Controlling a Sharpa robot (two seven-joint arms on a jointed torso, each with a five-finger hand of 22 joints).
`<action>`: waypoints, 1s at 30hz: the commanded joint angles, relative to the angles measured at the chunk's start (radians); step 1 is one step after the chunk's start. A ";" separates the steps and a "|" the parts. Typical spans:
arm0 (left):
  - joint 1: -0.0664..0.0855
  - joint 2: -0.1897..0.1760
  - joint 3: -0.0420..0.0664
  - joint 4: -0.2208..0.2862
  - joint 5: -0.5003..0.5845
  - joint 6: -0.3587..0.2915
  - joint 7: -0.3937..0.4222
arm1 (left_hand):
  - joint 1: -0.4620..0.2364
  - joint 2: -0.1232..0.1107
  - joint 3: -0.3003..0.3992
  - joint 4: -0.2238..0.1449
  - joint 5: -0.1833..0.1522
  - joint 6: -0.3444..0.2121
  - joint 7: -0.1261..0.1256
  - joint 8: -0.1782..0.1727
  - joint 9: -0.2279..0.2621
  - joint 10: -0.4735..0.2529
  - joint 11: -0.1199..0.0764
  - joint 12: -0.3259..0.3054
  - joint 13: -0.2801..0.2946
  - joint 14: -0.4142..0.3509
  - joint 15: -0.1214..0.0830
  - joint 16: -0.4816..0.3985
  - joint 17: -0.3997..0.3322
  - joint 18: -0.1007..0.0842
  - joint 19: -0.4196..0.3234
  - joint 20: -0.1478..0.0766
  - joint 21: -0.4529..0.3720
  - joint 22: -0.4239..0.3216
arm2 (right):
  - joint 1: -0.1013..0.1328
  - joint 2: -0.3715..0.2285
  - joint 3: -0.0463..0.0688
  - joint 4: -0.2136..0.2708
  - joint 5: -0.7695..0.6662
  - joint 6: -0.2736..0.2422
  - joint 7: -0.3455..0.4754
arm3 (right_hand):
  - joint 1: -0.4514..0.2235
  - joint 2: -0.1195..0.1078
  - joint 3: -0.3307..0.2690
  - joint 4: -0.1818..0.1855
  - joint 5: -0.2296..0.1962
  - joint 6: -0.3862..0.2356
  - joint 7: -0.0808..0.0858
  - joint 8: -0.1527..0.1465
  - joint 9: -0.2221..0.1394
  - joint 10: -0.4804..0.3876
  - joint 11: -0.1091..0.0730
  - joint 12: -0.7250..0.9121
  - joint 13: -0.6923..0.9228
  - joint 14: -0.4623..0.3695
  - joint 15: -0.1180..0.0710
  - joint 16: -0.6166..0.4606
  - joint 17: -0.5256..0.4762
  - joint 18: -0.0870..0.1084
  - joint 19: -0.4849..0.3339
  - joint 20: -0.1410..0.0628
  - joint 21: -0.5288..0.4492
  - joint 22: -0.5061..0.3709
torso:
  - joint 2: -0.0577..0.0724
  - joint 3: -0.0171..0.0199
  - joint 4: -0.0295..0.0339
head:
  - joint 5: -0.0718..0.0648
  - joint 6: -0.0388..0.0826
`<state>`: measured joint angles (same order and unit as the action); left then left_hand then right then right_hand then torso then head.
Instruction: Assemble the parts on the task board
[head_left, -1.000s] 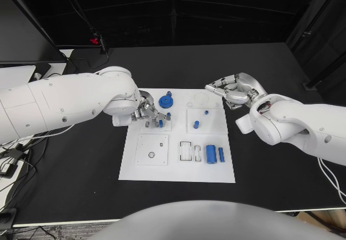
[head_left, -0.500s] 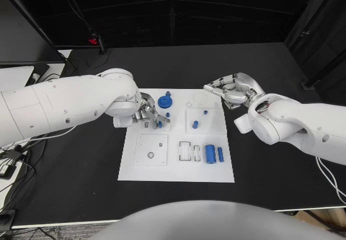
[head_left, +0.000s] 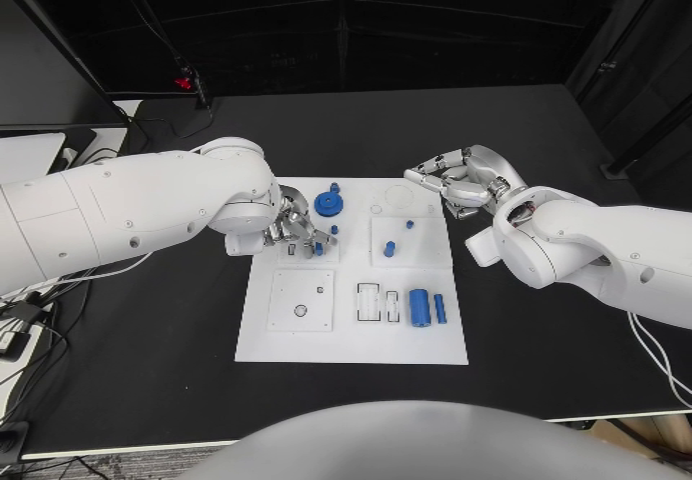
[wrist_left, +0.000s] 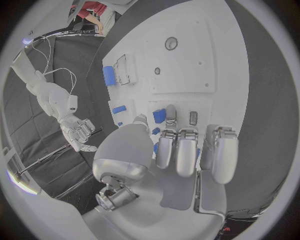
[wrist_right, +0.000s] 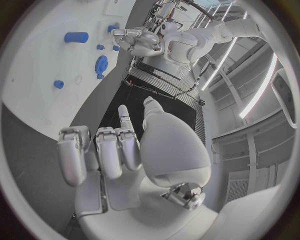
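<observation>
text check | I can read no lettering, label, brand or number anywhere | task board (head_left: 355, 340): plain white, unmarked as far as I can tell | arms and hands: nothing legible from here

Left arm comes in bent at the elbow, its left hand (head_left: 294, 234) palm-down with fingers (wrist_left: 186, 155) curled close together and pointing downward, thumb tucked beside them; whether anything sits between them cannot be told. Right arm folds back on itself, the right hand (head_left: 459, 180) raised at its far end, fingers (wrist_right: 107, 152) bent inward toward the thumb with nothing in them
</observation>
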<state>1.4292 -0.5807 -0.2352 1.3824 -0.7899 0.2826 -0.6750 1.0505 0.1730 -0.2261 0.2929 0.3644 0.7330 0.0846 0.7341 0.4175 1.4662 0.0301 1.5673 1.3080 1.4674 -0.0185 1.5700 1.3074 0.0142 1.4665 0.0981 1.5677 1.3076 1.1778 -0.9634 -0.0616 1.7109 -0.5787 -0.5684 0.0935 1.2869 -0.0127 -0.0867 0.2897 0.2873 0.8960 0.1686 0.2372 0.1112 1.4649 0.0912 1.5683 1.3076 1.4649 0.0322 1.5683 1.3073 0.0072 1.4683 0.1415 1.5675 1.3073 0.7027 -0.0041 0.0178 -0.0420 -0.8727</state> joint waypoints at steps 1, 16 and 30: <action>0.001 0.001 0.000 -0.002 0.001 -0.009 0.005 | 0.013 0.001 0.000 -0.002 0.004 0.003 0.000 -0.006 0.002 0.105 -0.009 0.003 0.263 0.103 -0.008 0.001 0.263 -0.014 0.104 -0.007 0.003 0.263 | 0.001 0.001 0.000 0.000 -0.002 0.002 0.001 | 0.000 0.007 -0.006 -0.002 0.000 -0.008 0.000 0.005 0.001 0.106 0.005 0.002 0.263 0.106 0.005 0.002 0.263 -0.007 0.102 0.006 0.003 0.263 | 0.000 0.0001 0.0012 | 0.001 0.000; 0.001 0.005 0.000 -0.009 0.001 -0.025 0.009 | 0.067 0.006 0.007 -0.002 0.017 -0.021 -0.002 0.015 0.050 0.105 -0.010 0.003 0.263 0.103 -0.010 0.001 0.263 -0.014 0.104 -0.009 0.003 0.263 | 0.001 0.002 0.000 -0.002 -0.002 0.004 -0.004 | -0.001 0.008 -0.008 -0.001 0.000 -0.010 0.000 0.007 0.002 0.106 0.005 0.002 0.263 0.106 0.005 0.002 0.263 -0.007 0.102 0.006 0.003 0.263 | -0.001 0.0005 -0.0001 | 0.004 0.000; 0.001 0.006 0.000 -0.010 0.001 -0.025 0.015 | 0.142 0.025 0.031 -0.002 0.036 -0.035 -0.004 0.021 0.086 0.105 -0.012 0.003 0.263 0.103 -0.014 0.001 0.263 -0.014 0.104 -0.012 0.003 0.263 | 0.001 0.002 0.000 -0.005 -0.002 0.002 -0.006 | -0.001 0.008 -0.008 -0.001 0.000 -0.010 0.000 0.007 0.002 0.106 0.005 0.002 0.263 0.106 0.005 0.002 0.263 -0.007 0.102 0.006 0.003 0.263 | 0.000 0.0001 -0.0004 | 0.005 0.000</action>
<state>1.4291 -0.5742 -0.2350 1.3725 -0.7894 0.2587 -0.6717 1.1831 0.1966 -0.1984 0.2919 0.3979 0.7021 0.0826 0.7483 0.5039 1.4662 0.0229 1.5676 1.3112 1.4674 -0.0257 1.5700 1.3074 0.0143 1.4666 0.0907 1.5676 1.3075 1.1776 -0.9624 -0.0616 1.7055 -0.5788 -0.5682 0.0848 1.2869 -0.0127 -0.0896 0.2869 0.2874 0.8960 0.1686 0.2372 0.1117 1.4649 0.0912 1.5683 1.3076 1.4650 0.0322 1.5683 1.3073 0.0073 1.4683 0.1414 1.5675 1.3073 0.7017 -0.0035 0.0187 -0.0373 -0.8727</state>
